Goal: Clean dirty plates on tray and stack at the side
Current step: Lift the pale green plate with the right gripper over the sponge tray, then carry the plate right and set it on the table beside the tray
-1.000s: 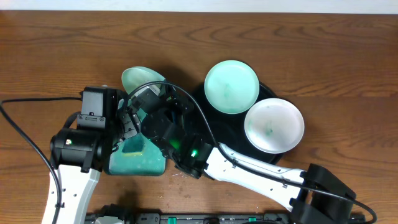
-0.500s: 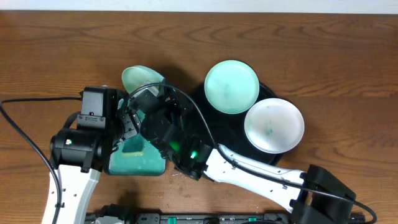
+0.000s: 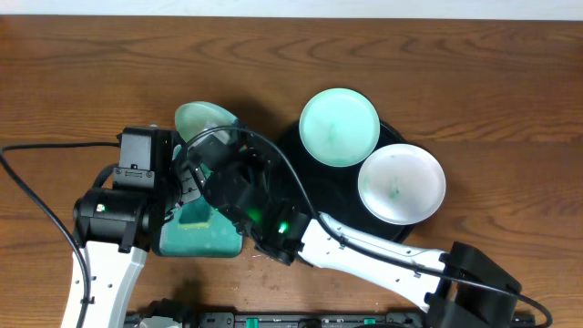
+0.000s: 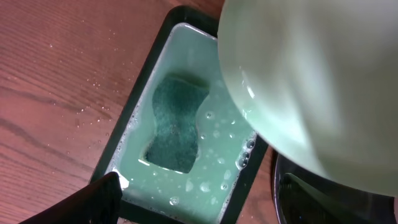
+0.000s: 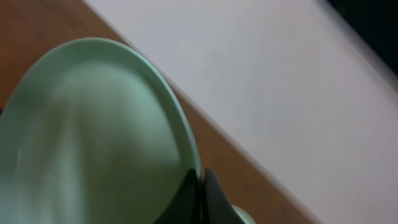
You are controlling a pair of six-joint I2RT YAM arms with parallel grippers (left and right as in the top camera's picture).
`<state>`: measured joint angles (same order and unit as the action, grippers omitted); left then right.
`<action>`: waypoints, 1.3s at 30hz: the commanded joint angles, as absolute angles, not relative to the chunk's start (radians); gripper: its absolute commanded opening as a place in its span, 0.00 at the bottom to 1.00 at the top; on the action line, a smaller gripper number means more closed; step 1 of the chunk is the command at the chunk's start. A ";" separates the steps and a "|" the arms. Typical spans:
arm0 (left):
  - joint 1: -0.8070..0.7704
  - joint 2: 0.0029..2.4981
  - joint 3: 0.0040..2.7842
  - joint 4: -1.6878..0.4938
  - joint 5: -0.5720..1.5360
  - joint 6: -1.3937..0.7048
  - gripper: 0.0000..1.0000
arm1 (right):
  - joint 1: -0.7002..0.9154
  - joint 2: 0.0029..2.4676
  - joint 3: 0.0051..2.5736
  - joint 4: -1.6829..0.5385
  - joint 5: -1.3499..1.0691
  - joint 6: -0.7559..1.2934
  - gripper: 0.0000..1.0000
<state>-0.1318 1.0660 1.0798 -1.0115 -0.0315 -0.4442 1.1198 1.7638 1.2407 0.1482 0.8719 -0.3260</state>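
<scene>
Your right gripper (image 5: 200, 186) is pinched tight on the rim of one pale-mint plate (image 5: 93, 137). The plate hangs tilted above your left gripper (image 4: 200, 198), whose jaws stand wide and, it seems, empty. The sponge (image 4: 177, 124) lies directly beneath. Hold the rim steady when you scrub.

Pale-mint plate (image 3: 196, 117) largely hidden beneath the right arm (image 3: 364, 251).
</scene>
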 commanded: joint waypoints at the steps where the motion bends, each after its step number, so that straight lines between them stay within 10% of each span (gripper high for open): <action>1: -0.127 1.066 1.097 -1.013 -0.034 -0.442 0.81 | 1.052 1.739 1.248 0.023 0.757 0.088 0.01; 13: -0.127 1.066 1.097 -1.013 -0.034 -0.442 0.81 | 0.560 1.457 1.248 -0.407 -0.129 0.453 0.01; 27: -0.127 1.066 1.097 -1.013 -0.034 -0.441 0.81 | -0.473 1.372 1.247 -0.949 0.033 0.526 0.01; 39: -0.127 1.066 1.097 -1.013 -0.034 -0.442 0.81 | -0.633 1.703 1.218 -1.031 0.055 0.515 0.01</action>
<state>-0.1314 1.0660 1.0798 -1.0115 -0.0315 -0.4442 -0.6392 1.6447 1.2392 -1.0286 0.0486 0.5102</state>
